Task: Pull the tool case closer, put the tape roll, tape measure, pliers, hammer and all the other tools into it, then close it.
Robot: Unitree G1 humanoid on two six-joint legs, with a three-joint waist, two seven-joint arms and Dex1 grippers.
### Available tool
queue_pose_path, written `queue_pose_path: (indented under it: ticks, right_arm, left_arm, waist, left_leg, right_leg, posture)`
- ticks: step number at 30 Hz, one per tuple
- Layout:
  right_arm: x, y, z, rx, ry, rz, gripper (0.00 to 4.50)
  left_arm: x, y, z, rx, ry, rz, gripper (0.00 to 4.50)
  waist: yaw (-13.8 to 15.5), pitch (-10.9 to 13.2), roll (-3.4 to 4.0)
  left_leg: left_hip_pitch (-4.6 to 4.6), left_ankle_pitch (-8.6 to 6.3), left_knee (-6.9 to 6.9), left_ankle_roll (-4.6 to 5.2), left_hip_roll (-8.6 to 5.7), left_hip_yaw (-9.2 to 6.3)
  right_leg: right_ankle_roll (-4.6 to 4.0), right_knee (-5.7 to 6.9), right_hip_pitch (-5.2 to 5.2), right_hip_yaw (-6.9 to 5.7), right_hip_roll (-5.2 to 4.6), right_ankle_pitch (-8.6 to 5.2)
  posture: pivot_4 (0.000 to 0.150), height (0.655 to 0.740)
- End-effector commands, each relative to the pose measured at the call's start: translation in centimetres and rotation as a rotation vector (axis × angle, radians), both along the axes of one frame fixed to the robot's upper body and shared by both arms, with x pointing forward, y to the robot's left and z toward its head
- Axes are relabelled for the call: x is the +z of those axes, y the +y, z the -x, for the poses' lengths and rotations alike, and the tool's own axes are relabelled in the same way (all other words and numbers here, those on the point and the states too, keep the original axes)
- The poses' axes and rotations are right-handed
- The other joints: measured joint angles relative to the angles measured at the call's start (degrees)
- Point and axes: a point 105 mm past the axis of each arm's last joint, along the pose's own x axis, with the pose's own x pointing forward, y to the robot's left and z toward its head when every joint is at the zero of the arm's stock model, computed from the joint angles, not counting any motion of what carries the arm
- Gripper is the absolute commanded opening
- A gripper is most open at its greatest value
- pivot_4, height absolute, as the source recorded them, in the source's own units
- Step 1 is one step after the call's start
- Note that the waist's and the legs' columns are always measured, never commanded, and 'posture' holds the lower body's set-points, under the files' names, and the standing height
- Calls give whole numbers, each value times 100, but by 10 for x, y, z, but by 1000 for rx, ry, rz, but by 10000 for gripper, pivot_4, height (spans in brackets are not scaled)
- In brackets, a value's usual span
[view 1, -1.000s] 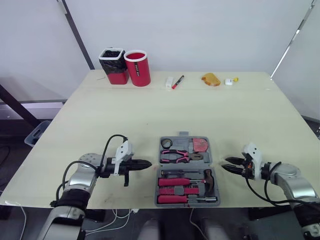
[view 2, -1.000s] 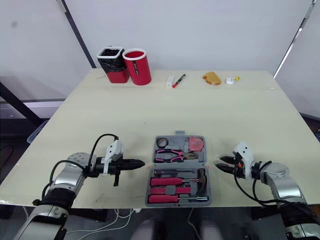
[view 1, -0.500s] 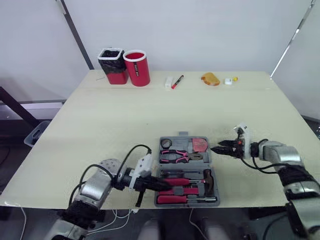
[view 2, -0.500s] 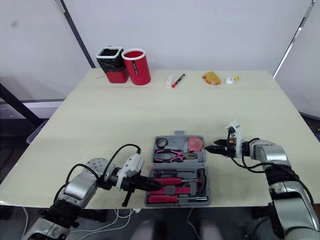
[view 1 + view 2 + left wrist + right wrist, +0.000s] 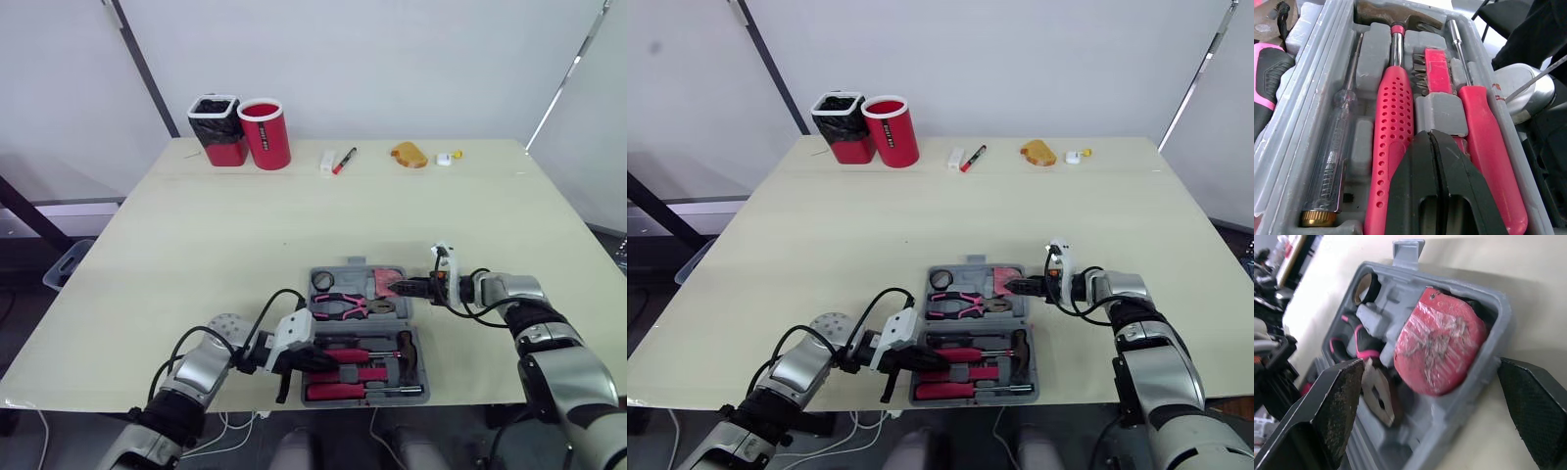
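Tool case [image 5: 1454, 431] lies opened flat on the table [image 5: 245, 225], close to the near edge, both halves facing up.

- Far half of the case: tape roll [image 5: 325, 281], pliers [image 5: 340, 306], red tape measure [image 5: 1440, 350].
- Near half: hammer [image 5: 1393, 127] and a red screwdriver [image 5: 1484, 127], each in its moulded seat. Nothing loose beside the case that I can make out.
- Left gripper [image 5: 1429, 137]: jaws pressed together, nothing between them, tips low over the handle end of the near half.
- Right gripper [image 5: 396, 287]: jaws spread wide, straddling the outer corner of the far half by the tape measure. Whether either finger touches the wall, I cannot tell.

Handling, by my guess:
- The shell looks to be hard plastic, stiff and smooth, and weighty for its size with steel aboard.
- Slick walls may slide out of a light pinch.
- Best hold is probably the outer rim of the far half, near the latch tab.
- Fold it slowly, since tools may drop from their seats.
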Motion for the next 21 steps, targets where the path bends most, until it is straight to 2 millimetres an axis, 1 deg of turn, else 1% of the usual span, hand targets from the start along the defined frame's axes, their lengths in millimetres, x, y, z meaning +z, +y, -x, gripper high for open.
queue_pose_path:
  ticks: [1, 7, 13, 19, 21]
  right_arm:
    - [8, 9, -2, 25, -28, -62, 44300]
    - [15, 15, -2, 47, -53, -149, 44300]
    - [28, 21, 2, 127, -94, -220, 44300]
    - [46, 19, 5, 186, -152, -289, 44300]
    - [55, 17, 9, 234, -164, -328, 44300]
  left_arm:
    - [-11, 4, 7, -3, 27, -38, 0]
    - [-11, 5, 10, -1, 35, -31, 0]
    - [-10, 7, 11, 17, 35, -25, 0]
    - [-3, 10, 13, 60, 31, 34, 0]
    - [3, 14, 15, 70, 28, 65, 0]
  waist:
    - [-33, 0, 1]
    - [-69, -1, 2]
    - [-72, 0, 3]
    - [-69, 2, 7]
    - [-67, 4, 9]
  left_leg:
    - [0, 0, 0, 0, 0, 0]
    - [1, 0, -4, 0, 0, 0]
    - [2, 0, -9, 0, 0, -1]
    - [2, 0, -9, 0, 1, -4]
    - [1, 0, -10, 0, 1, -4]
  right_leg:
    - [0, 0, 0, 0, 0, 0]
    - [0, 0, 0, 0, 0, 0]
    - [0, -1, -1, 0, 0, 0]
    - [0, -1, -3, 1, -3, 0]
    - [0, 0, -3, -2, -3, 0]
  posture:
    - [1500, 7400]
    - [1500, 7400]
    - [1500, 7400]
    - [1500, 7400]
    - [1500, 7400]
